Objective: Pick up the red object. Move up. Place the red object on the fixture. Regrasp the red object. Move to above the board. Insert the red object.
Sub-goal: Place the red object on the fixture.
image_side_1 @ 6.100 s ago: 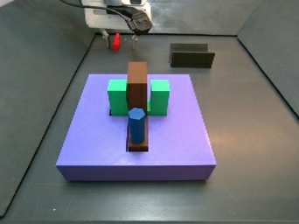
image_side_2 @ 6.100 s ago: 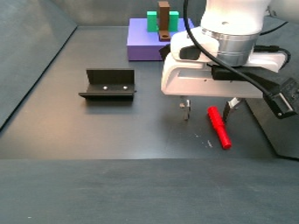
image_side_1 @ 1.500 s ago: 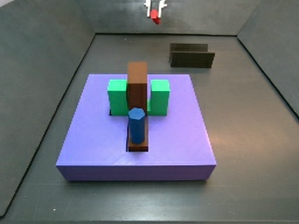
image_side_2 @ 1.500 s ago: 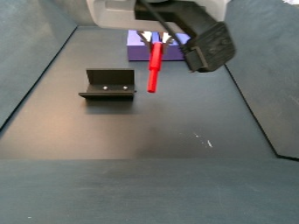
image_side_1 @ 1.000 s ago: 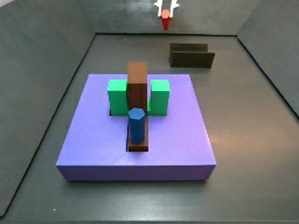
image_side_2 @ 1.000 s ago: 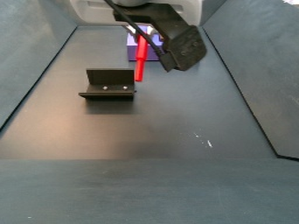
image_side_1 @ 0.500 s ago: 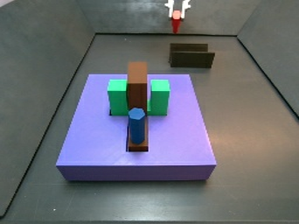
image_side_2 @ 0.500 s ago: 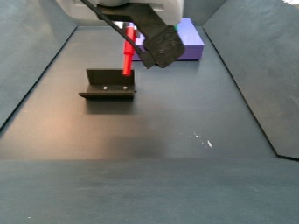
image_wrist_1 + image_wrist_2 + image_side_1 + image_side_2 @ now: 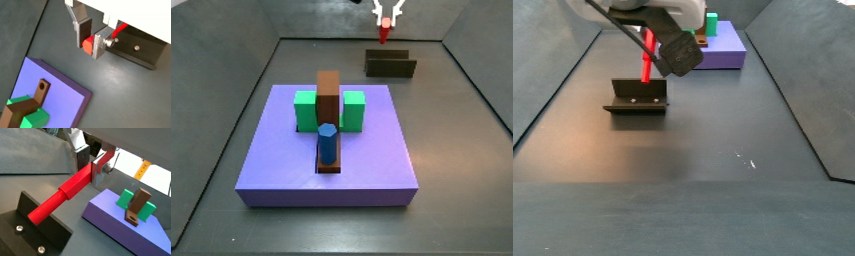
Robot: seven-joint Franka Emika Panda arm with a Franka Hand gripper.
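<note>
Side views both put the gripper point(image 9: 384, 20) above the fixture point(image 9: 390, 66), fingers pinching the red object point(image 9: 647, 62) at its upper end, peg hanging toward the notch. Risks, judged: landing off the notch, tipping or rolling free on release. Counted left to right: one board point(image 9: 331, 160), one red object, one fixture.

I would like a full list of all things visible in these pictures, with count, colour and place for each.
red object: one, bright red, held in the hand above the fixture.
fixture: one, dark, on the floor beyond the board.
board: one, purple-blue, on the floor.
green blocks: two, green, on the board.
brown bar: one, brown, upright against the green blocks.
blue peg: one, blue, standing in the board.
hand: one, silver fingers, shut on the red object.
</note>
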